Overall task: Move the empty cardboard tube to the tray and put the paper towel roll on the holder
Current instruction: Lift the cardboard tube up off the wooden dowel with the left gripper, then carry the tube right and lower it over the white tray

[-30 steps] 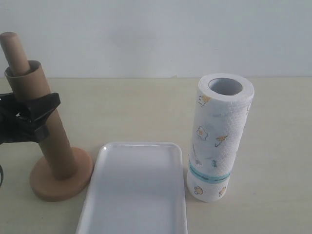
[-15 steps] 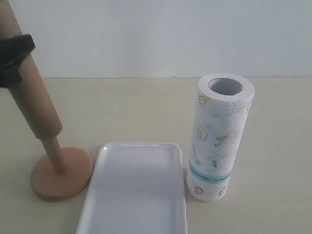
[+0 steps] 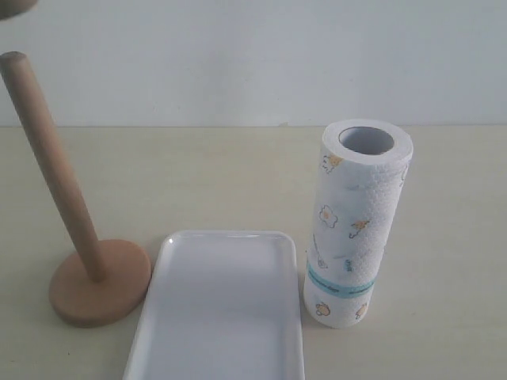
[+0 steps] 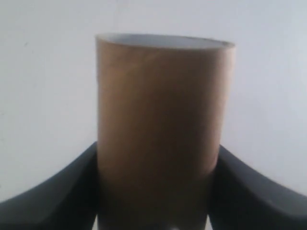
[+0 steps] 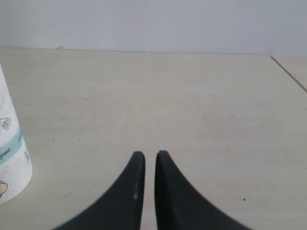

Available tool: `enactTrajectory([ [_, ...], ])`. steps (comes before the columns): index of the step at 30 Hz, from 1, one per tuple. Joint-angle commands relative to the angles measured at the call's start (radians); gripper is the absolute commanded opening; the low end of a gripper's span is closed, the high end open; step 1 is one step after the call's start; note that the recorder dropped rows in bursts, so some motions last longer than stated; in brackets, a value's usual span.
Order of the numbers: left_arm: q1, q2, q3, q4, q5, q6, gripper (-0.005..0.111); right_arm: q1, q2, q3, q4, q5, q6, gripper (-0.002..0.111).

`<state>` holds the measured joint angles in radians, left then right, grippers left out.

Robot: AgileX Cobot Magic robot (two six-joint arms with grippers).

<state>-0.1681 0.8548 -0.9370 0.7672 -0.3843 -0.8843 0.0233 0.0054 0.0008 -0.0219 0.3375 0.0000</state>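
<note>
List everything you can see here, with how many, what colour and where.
empty cardboard tube: one, brown, off the holder, held in the air
holder: one, light-brown wood, on the table left of the tray, dowel bare
tray: one, white, front middle, nothing on it
paper towel roll: one, white with teal band, upright right of the tray
table: one, pale beige
left end effector: one, black, clamped on the tube
right end effector: one, black, shut, holding nothing

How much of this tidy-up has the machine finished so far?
The cardboard tube is off the holder, which stands bare. The left tool grips the tube aloft. Left to do: lay it on the empty tray, then slide the paper towel roll, upright beside it, onto the holder.
</note>
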Motion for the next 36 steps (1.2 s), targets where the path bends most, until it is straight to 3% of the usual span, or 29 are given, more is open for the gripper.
enactTrajectory([
  [1,-0.005,-0.005,-0.11,0.355,-0.121,-0.362,0.004,-0.002,-0.005,-0.001,-0.005,-0.004,0.0,0.008],
  [4,-0.005,-0.005,-0.154,0.554,-0.242,-0.57,0.004,-0.002,-0.005,-0.001,-0.005,-0.004,0.0,0.008],
  [12,-0.005,0.0,-0.16,0.902,-0.433,-0.986,0.004,-0.002,-0.005,-0.001,-0.005,-0.004,0.0,0.008],
  [16,-0.011,0.0,-0.113,0.958,-0.503,-1.079,0.004,-0.002,-0.005,-0.001,-0.005,-0.004,0.0,0.008],
  [19,-0.055,-0.01,-0.033,0.967,-0.499,-1.103,0.004,-0.002,-0.005,-0.001,-0.005,-0.004,0.0,0.008],
  [23,-0.154,-0.011,0.119,0.977,-0.409,-1.161,0.004,-0.002,-0.005,-0.001,-0.005,-0.004,0.0,0.008],
  [29,-0.39,0.015,0.337,0.973,-0.043,-1.217,0.004,-0.002,-0.005,-0.001,-0.005,-0.004,0.0,0.008],
  [32,-0.488,0.065,0.367,0.899,0.103,-1.217,0.004,-0.002,-0.005,-0.001,-0.005,-0.004,0.0,0.008],
  [36,-0.571,0.203,0.347,0.829,0.245,-1.217,0.004,-0.002,-0.005,-0.001,-0.005,-0.004,0.0,0.008],
])
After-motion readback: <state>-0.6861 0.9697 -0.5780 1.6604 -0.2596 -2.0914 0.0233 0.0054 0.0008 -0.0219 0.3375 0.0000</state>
